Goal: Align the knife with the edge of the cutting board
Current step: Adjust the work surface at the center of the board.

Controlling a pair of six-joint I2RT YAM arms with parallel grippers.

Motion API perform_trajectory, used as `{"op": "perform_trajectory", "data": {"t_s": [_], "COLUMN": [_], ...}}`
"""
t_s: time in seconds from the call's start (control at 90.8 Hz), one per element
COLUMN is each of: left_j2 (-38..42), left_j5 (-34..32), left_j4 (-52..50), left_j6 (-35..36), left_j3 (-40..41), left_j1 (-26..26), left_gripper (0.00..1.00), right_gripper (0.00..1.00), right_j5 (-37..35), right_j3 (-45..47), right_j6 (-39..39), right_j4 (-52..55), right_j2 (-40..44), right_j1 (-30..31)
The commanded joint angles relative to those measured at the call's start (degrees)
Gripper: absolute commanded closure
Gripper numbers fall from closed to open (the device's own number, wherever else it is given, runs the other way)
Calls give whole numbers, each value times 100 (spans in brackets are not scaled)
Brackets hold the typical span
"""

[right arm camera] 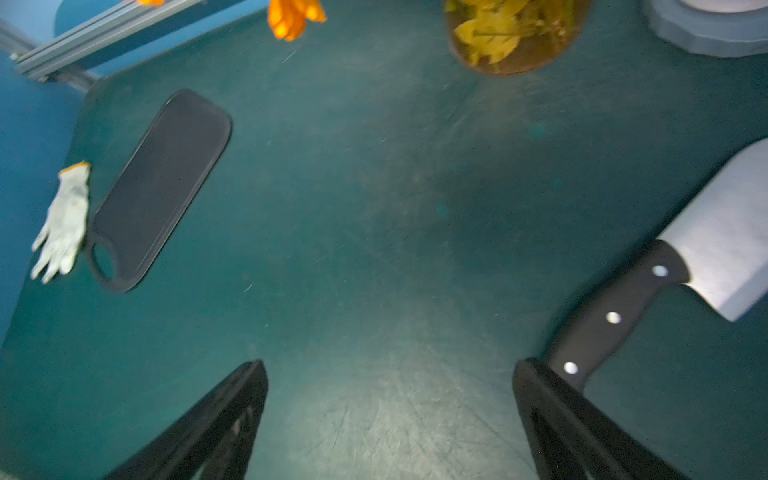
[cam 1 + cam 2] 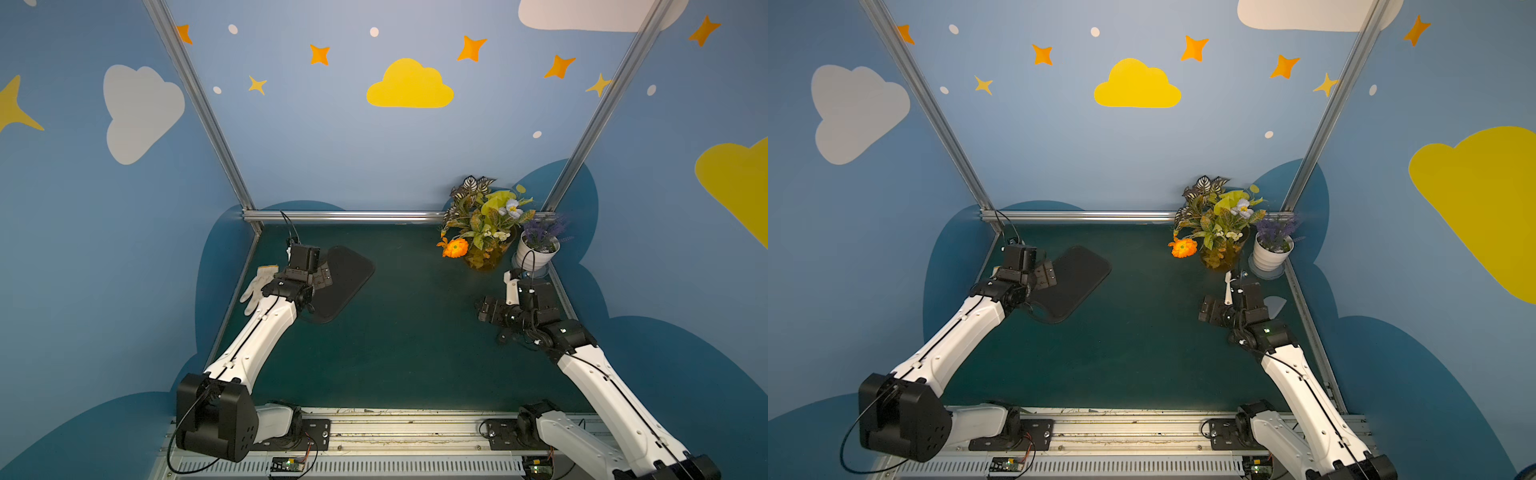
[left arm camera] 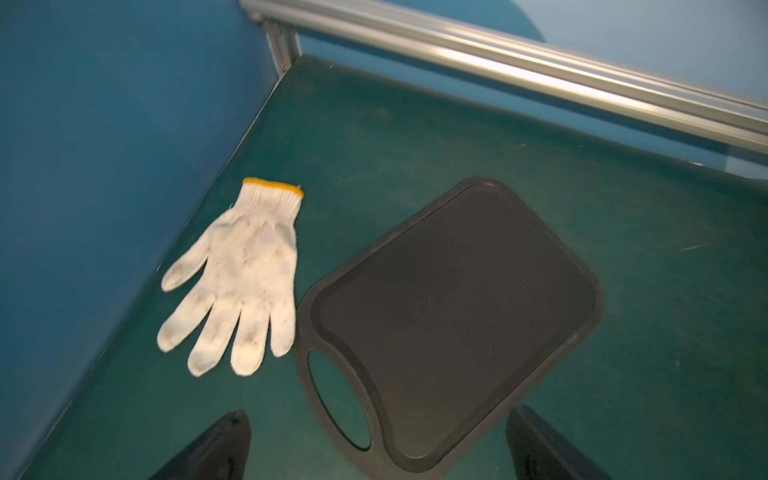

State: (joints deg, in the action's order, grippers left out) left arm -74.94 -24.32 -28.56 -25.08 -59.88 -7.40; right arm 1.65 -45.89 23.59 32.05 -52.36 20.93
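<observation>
At the far left a white work glove (image 3: pixel 245 266) lies flat on the counter (image 2: pixel 407 332), just beside the cutting board (image 3: pixel 453 316). The board sits in the back-left part of the counter. Its long axis runs on a diagonal, with the oval handle hole at the nearer end and the plain end towards the back rail. Your left gripper (image 3: pixel 378 415) hovers above the handle-hole end with its jaws wide and nothing between them.

Across the middle the counter is bare green, so the board and the knife are well apart.

On the right, your right gripper (image 1: pixel 390 365) also has its jaws wide and empty. The knife (image 1: pixel 623 316) lies flat on the counter at the right side, near the right rail, and the arm mostly hides it in both top views. Only a pale corner of the blade (image 2: pixel 1275 305) shows in a top view. In the right wrist view the black handle's end sits at the tip of one finger and outside the gap. You cannot tell whether they touch. The knife's long axis is diagonal too, with the handle towards the front and centre and the blade towards the right rail and the white pot (image 2: pixel 1268 257).

I judge that none of the task is done yet. You have yet to grip the knife, carry it across the counter, turn it parallel to a board edge and set it down there.
</observation>
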Motion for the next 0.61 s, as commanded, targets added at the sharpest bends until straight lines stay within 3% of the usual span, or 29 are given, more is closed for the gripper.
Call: {"op": "perform_trajectory", "data": {"t_s": [0.0, 0.22, 0.363, 0.595], "left_j2": [31, -159, -600, -1627], "left_j5": [647, 1758, 1878, 1918], "left_j4": [-1072, -1372, -1482, -1984], "left_j6": [-925, -1158, -996, -756], "left_j3": [-95, 434, 369, -388], "left_j1": [489, 1559, 1780, 1855], "left_gripper": [0, 1, 4, 24], "right_gripper": [2, 2, 2, 2], "right_j5": [250, -11, -90, -153], "right_j3": [-109, -57, 31, -27], "right_j6": [36, 162, 245, 219], "right_j4": [165, -130, -305, -385], "right_j2": [63, -65, -217, -455], "right_j1": [381, 1162, 1493, 2044]}}
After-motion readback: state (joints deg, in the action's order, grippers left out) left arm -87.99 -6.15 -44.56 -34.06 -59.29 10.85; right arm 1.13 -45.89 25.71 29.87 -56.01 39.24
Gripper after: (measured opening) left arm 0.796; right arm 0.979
